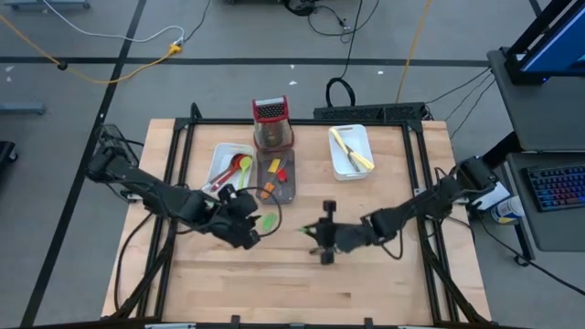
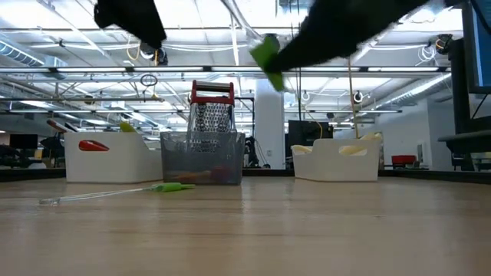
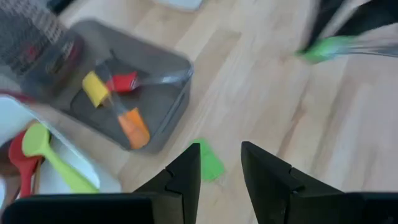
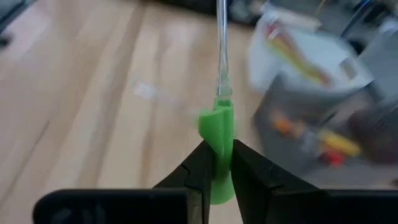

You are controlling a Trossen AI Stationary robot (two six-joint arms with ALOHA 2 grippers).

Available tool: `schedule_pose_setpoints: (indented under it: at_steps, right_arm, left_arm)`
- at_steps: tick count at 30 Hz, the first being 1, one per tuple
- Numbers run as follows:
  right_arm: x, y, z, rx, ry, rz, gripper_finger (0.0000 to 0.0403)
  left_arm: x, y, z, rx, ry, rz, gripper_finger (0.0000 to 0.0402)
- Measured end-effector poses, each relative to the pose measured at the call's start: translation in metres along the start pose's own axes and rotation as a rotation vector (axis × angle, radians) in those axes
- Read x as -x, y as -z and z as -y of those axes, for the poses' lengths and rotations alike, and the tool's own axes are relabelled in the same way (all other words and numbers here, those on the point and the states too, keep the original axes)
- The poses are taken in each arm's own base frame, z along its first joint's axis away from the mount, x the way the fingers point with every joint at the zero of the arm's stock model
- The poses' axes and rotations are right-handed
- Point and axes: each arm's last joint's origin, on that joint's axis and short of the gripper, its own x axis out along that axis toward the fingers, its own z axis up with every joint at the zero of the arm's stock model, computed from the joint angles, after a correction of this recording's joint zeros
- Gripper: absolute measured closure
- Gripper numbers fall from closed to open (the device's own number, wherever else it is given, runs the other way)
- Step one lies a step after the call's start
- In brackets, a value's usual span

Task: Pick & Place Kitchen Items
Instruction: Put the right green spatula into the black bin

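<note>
Green spatula (image 4: 217, 134), clear handle: lifted off tabletop in right hand. Second green spatula (image 1: 270, 220) flat on tabletop. Others in trays: red/green spoons (image 1: 236, 171), yellow/red/orange spatulas (image 3: 118, 102), pale knives (image 1: 351, 148).

The left gripper (image 3: 221, 177) hangs over the wooden worktop (image 3: 280, 112), fingers (image 3: 186, 174) parted, a green spatula head (image 3: 208, 160) just beyond them. Near it, a grey tray (image 3: 158, 121) holds yellow, red and orange spatulas (image 3: 115, 102); a white tray (image 3: 12, 121) holds a green spoon (image 3: 46, 152).
</note>
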Motion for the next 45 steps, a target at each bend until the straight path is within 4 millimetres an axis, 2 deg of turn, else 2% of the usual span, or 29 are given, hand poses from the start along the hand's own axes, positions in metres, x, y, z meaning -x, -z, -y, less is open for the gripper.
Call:
schedule_pose_setpoints:
  at_steps: [7,11,17,21,25,28,31,37,45]
  right_arm:
    - [-0.016,-0.018,0.038,0.032,0.116,0.15,0.036]
    - [-0.022,-0.021,0.057,0.08,0.175,0.169,0.036]
    - [-0.037,-0.022,0.082,0.087,0.124,0.255,0.036]
    - [-0.059,-0.007,0.092,0.113,0.149,0.234,0.036]
    - [-0.081,0.016,0.102,0.294,0.195,0.14,0.036]
    - [-0.09,0.024,0.114,0.402,0.235,0.115,0.036]
    - [-0.097,0.034,0.129,0.37,0.227,0.09,0.036]
    - [-0.109,0.053,0.156,0.248,0.095,0.102,0.036]
    - [-0.116,0.065,0.167,0.352,0.091,0.078,0.0353]
  left_arm:
    - [0.029,0.01,0.0,-0.021,0.0,0.088,0.0284]
    - [0.034,0.014,0.003,-0.028,0.004,0.11,0.0284]
    - [0.036,0.016,0.006,-0.024,0.013,0.114,0.0284]
    - [0.036,0.016,0.005,-0.021,0.01,0.118,0.0284]
    - [0.036,0.016,0.005,-0.019,0.01,0.117,0.0284]
    - [0.036,0.016,0.005,-0.008,0.008,0.116,0.0284]
    - [0.036,0.016,0.005,-0.009,0.007,0.115,0.0284]
    - [0.036,0.017,0.005,-0.003,0.004,0.112,0.0284]
    - [0.036,0.017,0.004,-0.003,-0.004,0.111,0.0284]
